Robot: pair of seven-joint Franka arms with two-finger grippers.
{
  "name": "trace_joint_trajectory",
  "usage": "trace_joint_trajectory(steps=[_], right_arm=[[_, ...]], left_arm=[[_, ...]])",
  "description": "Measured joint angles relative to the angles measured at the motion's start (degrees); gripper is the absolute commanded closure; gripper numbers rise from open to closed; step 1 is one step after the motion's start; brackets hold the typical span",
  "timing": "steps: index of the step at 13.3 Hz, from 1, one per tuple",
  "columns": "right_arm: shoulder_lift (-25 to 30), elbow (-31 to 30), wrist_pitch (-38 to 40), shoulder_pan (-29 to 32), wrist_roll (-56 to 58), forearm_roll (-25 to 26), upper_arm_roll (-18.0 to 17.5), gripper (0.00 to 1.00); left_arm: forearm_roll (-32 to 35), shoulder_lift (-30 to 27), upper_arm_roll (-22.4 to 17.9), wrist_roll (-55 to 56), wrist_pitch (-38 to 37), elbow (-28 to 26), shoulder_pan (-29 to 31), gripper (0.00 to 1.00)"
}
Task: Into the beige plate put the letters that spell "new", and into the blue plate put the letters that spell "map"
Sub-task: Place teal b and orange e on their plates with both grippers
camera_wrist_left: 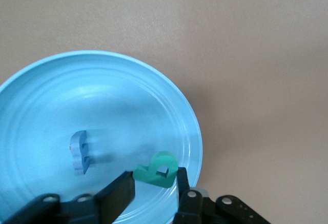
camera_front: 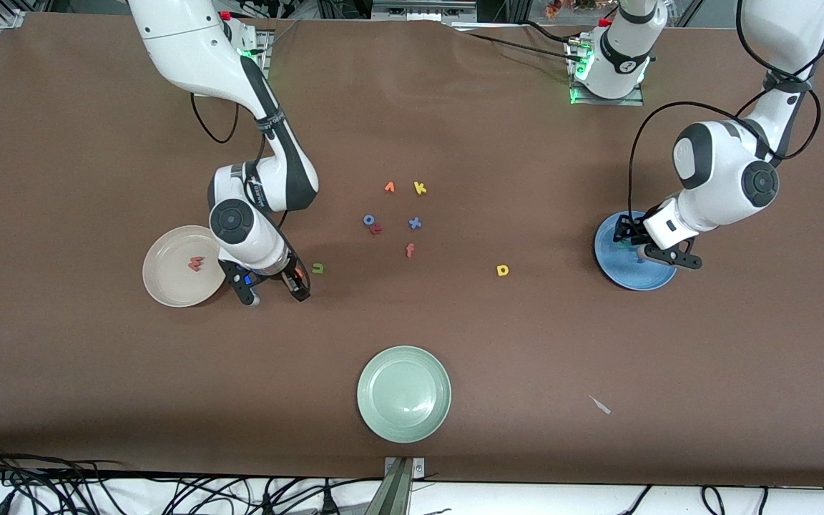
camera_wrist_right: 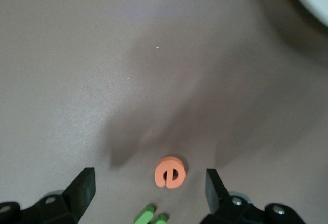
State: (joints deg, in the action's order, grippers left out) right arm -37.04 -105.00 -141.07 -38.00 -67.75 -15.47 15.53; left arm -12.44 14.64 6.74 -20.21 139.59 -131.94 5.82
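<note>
- Front view: the beige plate sits in the middle height of the frame, toward the right arm's end of the desk. The salmon-red w is already in it.
- The right gripper hangs low over the desk just beside that plate. The green n lies on the desk close by it.
- The blue plate is at the same height in the frame, toward the left arm's end. The left gripper is over it.
- The yellow a lies alone on the desk, between the middle pile of other letters and the blue plate.
- Left wrist view: the blue m lies in the blue plate. The teal p is squeezed between the left gripper's fingers, tilted, just above the plate near its rim.
- I think this arm is dropping off the p. Next it needs to let go, lift up, and go for the yellow a.
- Right wrist view: the right gripper's fingers stand wide apart and hold nothing. The orange e lies flat on the desk right between them, with the green n just beside it.
- I think this arm is about to pick up the e. It needs to go down, pinch only the e, and not bump the n.
</note>
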Motion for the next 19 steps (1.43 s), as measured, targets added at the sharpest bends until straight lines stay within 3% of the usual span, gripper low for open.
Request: trace_joint_trajectory(steps=[2,6,7,10,12,13,15,19], right_arm=[[-0.55,-0.51,-1.0,-0.27,-0.06,-0.01,-0.01,0.1],[-0.74,-2.13,-3.63,-0.41,-0.11,-0.05,-0.71,0.36],[-0.64,-2.45,-4.53,-0.49,-0.11,-0.05,-0.83,0.47],[-0.39,-2.49,-4.86,-0.53,-0.1,-0.06,-0.88,0.69],[0.08,-2.59,-4.78,-0.55,0.19,-0.06,-0.92,0.74],[0.2,-2.75,-4.92,-0.55,0.64,-0.06,-0.95,0.83],[0.29,-2.83,-4.98,-0.57,1.05,-0.06,-0.96,0.9],[0.54,-2.8,-4.17,-0.56,4.0,-0.05,-0.81,0.94]], left_arm=[[0.14,0.0,0.45,0.0,0.05,0.03,-0.27,0.22],[0.13,0.0,0.88,0.59,0.67,0.85,-2.15,0.24],[-0.28,0.07,0.98,2.82,0.8,1.61,-4.36,0.24],[-1.45,2.84,1.5,15.6,2.93,6.04,-14.57,0.24],[-1.5,6.81,1.66,22.56,4.5,9.82,-19.41,0.24],[-1.51,8.87,1.64,25.39,4.72,11.99,-20.88,0.24],[-1.51,12.02,1.54,30.23,4.81,15.85,-22.72,0.24],[-1.51,15.08,0.68,35.24,5.94,18.76,-24.63,0.25]])
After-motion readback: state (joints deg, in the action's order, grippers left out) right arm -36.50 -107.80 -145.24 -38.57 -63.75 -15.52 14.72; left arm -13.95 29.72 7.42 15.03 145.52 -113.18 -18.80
